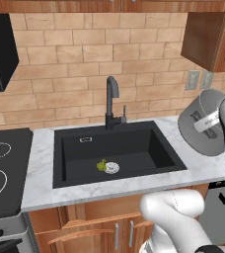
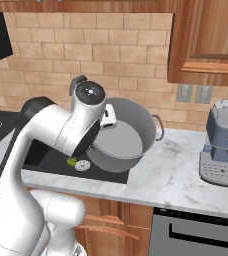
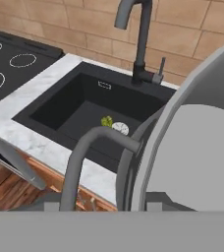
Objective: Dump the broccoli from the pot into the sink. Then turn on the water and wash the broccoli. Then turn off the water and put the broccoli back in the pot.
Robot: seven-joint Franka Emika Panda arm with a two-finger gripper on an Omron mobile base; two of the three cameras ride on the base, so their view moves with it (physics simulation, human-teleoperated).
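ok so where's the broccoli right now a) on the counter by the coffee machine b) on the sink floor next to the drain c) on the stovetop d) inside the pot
b: the broccoli lies on the floor of the sink right beside the round drain, while the pot is held tilted and empty.

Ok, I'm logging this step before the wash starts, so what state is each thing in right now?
broccoli: lying in the sink, beside the drain.
pot: tipped on its side, empty, lifted beside the sink.
sink: no water standing in it.
faucet: off, no stream.
gripper: shut on the pot's rim.
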